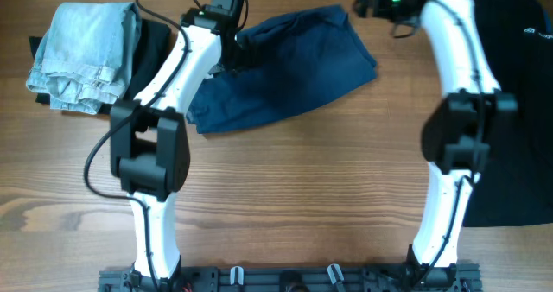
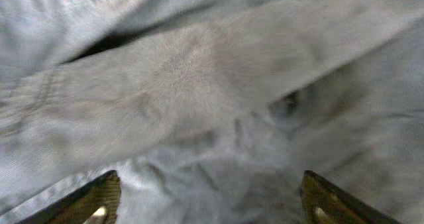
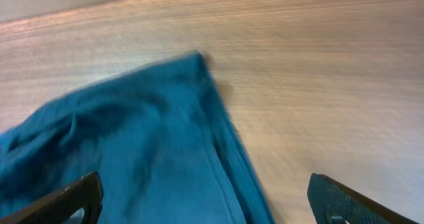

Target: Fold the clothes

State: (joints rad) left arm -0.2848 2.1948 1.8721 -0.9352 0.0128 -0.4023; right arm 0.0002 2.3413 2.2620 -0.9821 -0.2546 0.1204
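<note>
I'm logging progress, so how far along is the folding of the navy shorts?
Done: the lengthwise fold in half; the shorts lie rumpled, one leg over the other, on the table. In hand: the left fingers are open close over the cloth near its left edge, and the right fingers are open by its far right corner. Neither grips it now. Left: grasping and every further fold.

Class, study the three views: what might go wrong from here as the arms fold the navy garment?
1. The open left tool sits close over wrinkled layers of the navy garment; it may pinch several layers at once and fold crookedly.
2. The open right tool straddles only the garment's edge, with bare table beside it, so its grip may slip.
</note>
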